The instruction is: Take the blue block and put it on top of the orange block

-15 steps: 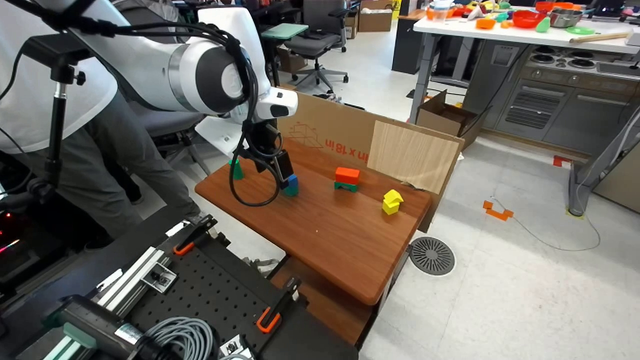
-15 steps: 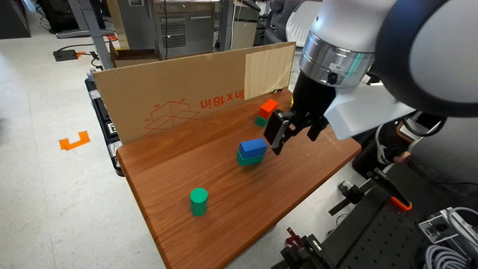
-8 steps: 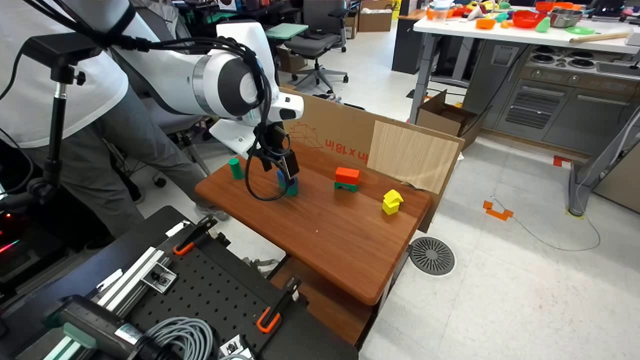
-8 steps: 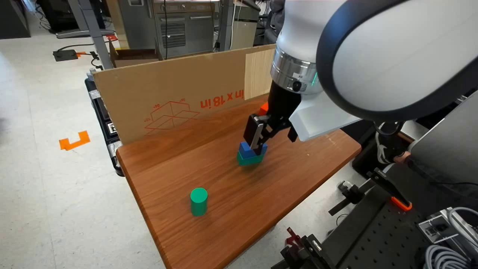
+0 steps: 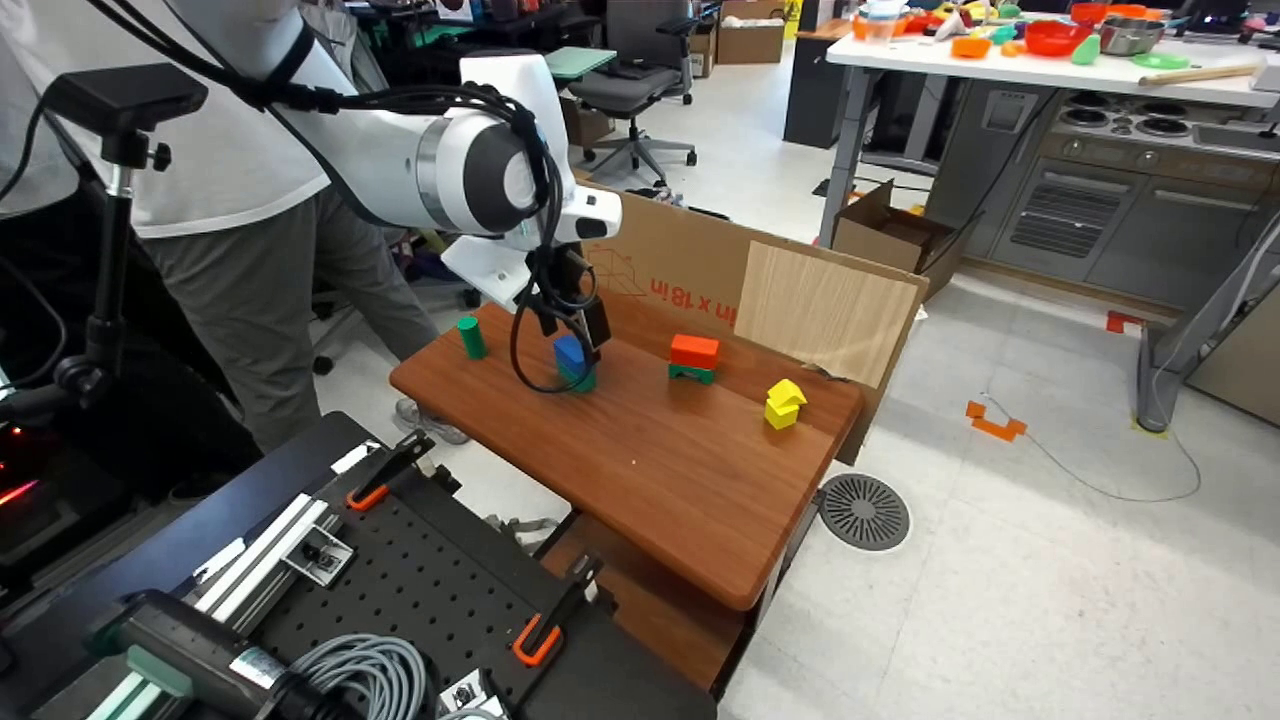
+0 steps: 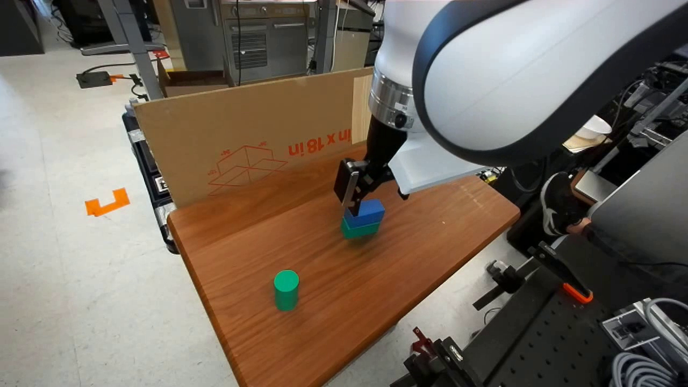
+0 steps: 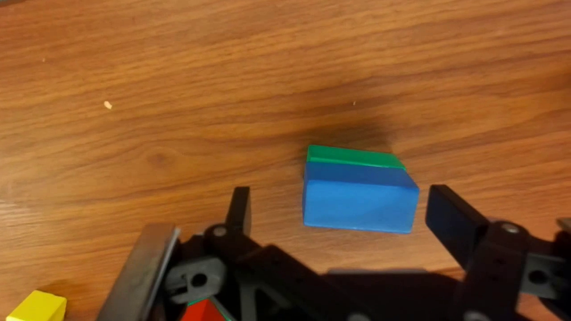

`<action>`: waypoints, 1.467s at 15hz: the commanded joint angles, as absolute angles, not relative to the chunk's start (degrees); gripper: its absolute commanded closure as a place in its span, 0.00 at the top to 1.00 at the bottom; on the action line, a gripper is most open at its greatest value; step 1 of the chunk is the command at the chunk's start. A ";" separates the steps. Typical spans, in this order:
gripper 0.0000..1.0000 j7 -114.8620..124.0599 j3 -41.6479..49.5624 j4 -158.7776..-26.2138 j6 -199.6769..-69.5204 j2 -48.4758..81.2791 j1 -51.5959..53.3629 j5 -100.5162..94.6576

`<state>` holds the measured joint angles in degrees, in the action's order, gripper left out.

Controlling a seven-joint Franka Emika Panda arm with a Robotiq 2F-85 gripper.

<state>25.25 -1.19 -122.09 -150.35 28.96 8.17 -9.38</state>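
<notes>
Cardboard box (image 5: pixel 868 242) on floor, green cylinder (image 6: pixel 286 295), yellow blocks (image 5: pixel 781 412), Robotiq gripper (image 7: pixel 339 197) spread near blue block (image 7: pixel 360 206), cables (image 5: pixel 545 258) looping before it

Red lettering (image 6: pixel 320 144), "in x 18 in", is printed upside down on the brown cardboard panel (image 6: pixel 263 121), beside the pale wood-grain rectangle (image 5: pixel 815 310).
</notes>
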 commanded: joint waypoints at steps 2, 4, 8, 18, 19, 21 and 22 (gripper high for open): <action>1.00 24.54 0.26 -118.21 -147.64 31.60 10.42 -6.79; 1.00 24.47 0.17 -117.48 -147.07 32.11 10.55 -6.42; 1.00 24.82 0.43 -116.17 -145.93 32.91 11.17 -6.20; 1.00 26.37 3.02 -111.87 -143.24 37.18 13.71 -7.37; 1.00 26.29 3.01 -111.60 -143.11 37.53 13.83 -7.31; 1.00 26.39 3.03 -111.21 -143.16 38.05 14.13 -7.16; 0.84 26.43 3.00 -111.16 -143.26 38.23 14.23 -7.03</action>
